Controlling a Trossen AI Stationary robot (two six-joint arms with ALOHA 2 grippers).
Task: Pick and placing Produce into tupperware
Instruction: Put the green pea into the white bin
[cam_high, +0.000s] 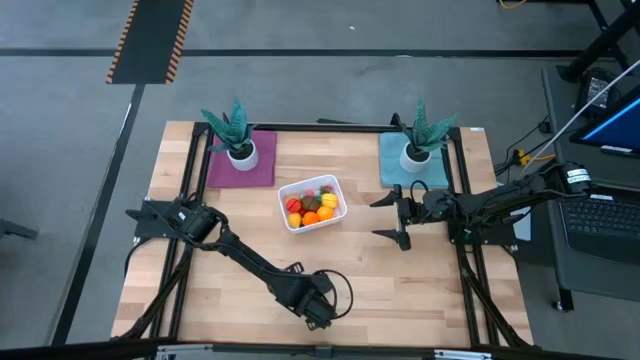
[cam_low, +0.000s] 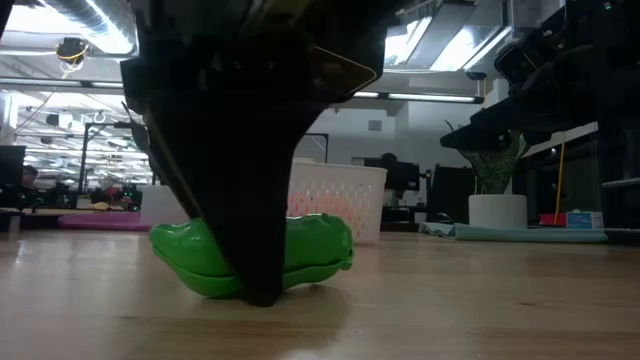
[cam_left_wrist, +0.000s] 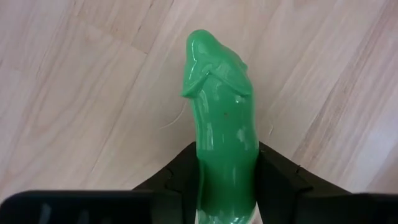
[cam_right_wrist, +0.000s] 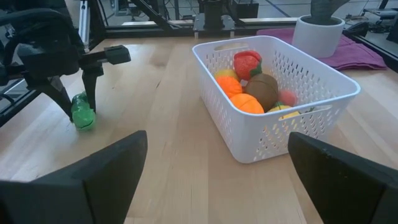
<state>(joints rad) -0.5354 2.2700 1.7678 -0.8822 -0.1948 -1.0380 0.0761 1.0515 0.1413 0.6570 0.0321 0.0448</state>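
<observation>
Left gripper (cam_high: 318, 312), lower centre of the overhead frame: fingers (cam_left_wrist: 281, 180) pressed against both sides of the green toy pea pod (cam_left_wrist: 221, 118), which lay on the wooden table (cam_high: 420, 290). Right gripper (cam_high: 397, 219), right of centre: fingers spread wide, holding nothing, just beside the white basket (cam_high: 313, 203). Basket, centre of the table: held red, orange, yellow and brown toy produce (cam_right_wrist: 249, 84). Two potted plants (cam_high: 236, 133) stood on mats near the top edge.

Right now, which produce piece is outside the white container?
The elongated green piece, lying on the bare wood between the left gripper's jaws; all the others are piled in the tupperware.
</observation>
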